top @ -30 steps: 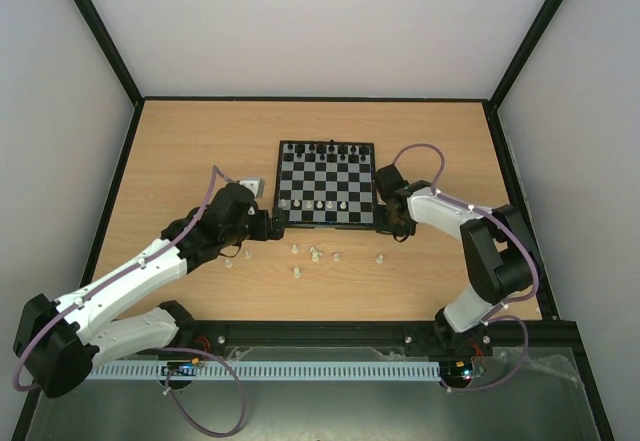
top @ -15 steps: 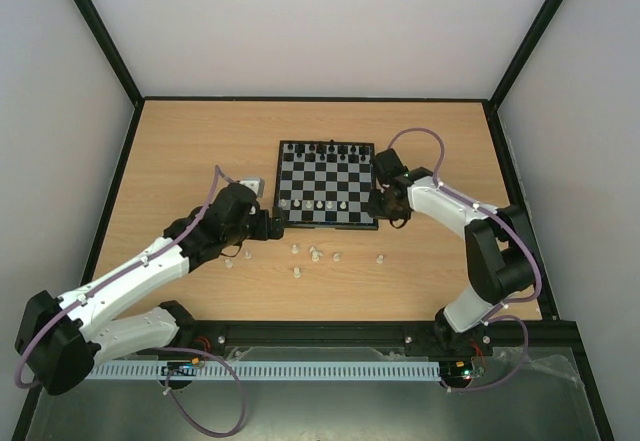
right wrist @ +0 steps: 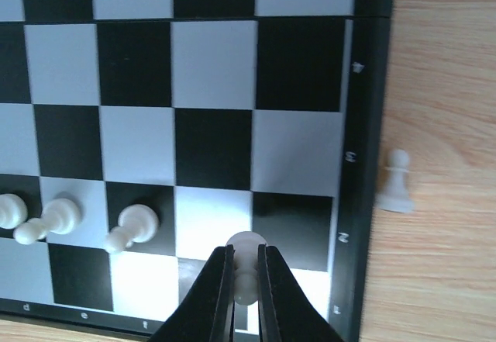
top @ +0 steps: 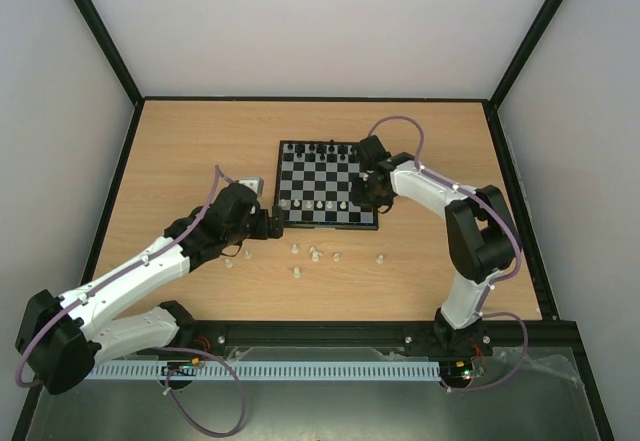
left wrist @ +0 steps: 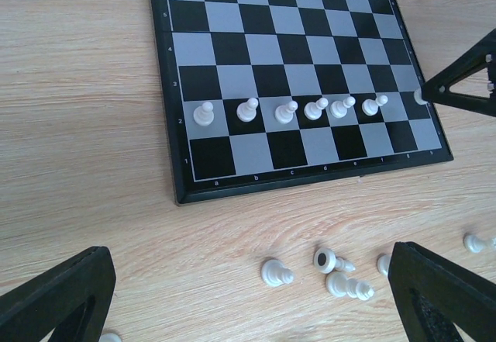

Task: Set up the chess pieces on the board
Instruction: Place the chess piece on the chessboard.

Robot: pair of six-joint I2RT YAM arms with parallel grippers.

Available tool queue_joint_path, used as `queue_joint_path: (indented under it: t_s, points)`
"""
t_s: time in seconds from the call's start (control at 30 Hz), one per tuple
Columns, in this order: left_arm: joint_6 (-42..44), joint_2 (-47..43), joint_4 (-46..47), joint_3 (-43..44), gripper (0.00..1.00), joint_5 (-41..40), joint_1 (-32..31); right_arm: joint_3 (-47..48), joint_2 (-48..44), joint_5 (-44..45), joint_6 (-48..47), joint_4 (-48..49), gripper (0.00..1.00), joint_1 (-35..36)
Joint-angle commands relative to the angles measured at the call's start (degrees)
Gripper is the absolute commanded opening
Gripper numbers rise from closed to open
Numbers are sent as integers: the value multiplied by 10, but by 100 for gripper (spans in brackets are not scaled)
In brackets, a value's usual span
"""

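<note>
Well, on my far left the left gripper hangs low over the table with its fingers spread wide and nothing between them, looking onto the near edge of the chessboard. Just in front of it a scatter of loose white pieces stands mostly upright on the wood, near the board but off it. On the board, six white pawns stand along the second rank, and the black pieces fill the far rows.

Further right, the right gripper is pinched together on a seventh pawn, holding it upright over the pale second-rank square next to the rightmost standing pawn. Whether its base touches the square I cannot tell. I judge the step in hand is seating this piece. Next I would need to lower it squarely, part the fingers gently and lift straight up without nudging its neighbour. One spare pawn lies on its side on the table just beside the board's right rim.

The surface is a pale wood-grain tabletop with a black border, boxed in by plain whitish walls.
</note>
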Motion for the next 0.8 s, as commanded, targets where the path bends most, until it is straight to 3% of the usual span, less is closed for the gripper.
queue_joint_path:
  t_s: [0.0,0.53,0.77]
  points:
    - [-6,4,-8,10,100,-12,0,38,29,-13,-11,-41,4,16]
    - [-4,6,-9,5,99,-17,5,64,72,13,-11,-60,6,32]
    - [-3,16,-1,5,99,-12,5,59,72,18,-14,-62,16,32]
